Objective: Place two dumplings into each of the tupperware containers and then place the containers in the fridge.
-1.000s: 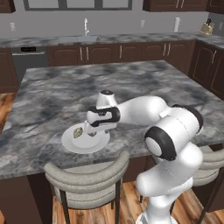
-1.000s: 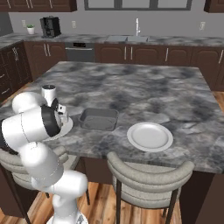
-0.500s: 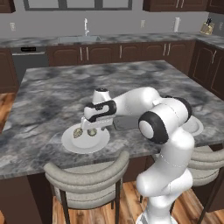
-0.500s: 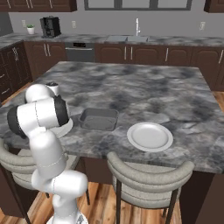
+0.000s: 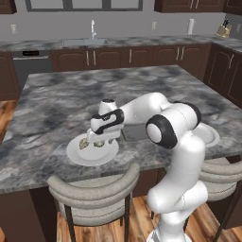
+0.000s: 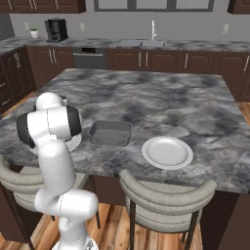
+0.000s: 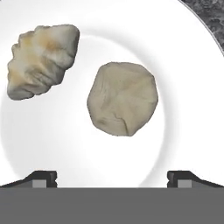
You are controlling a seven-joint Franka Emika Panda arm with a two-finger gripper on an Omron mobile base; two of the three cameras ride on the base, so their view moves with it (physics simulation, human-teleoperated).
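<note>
Two dumplings lie on a white plate (image 5: 75, 156) near the counter's front edge: a round one (image 7: 122, 98) at the plate's middle and a ridged, browner one (image 7: 41, 59) just beside it, apart from it. We judge they sit there as a serving stock, waiting to be picked one at a time. Our gripper (image 7: 111, 177) hangs straight over them, jaws spread wide and empty, the round dumpling lined up between the fingertips (image 7: 43, 178); that pose suits a straight drop onto it. From the left base view the hand (image 5: 101, 130) is low over the plate's far side.

The grey container (image 6: 110, 133) lies next along the counter (image 6: 161, 102), apparently empty, close enough for a short carry. A second white plate (image 6: 167, 152) sits further toward the front right corner.

Our own arm covers much of the first plate in the right base view. The container's inside is partly hidden in the left base view, and we cannot make out the teal container or the fridge here.
</note>
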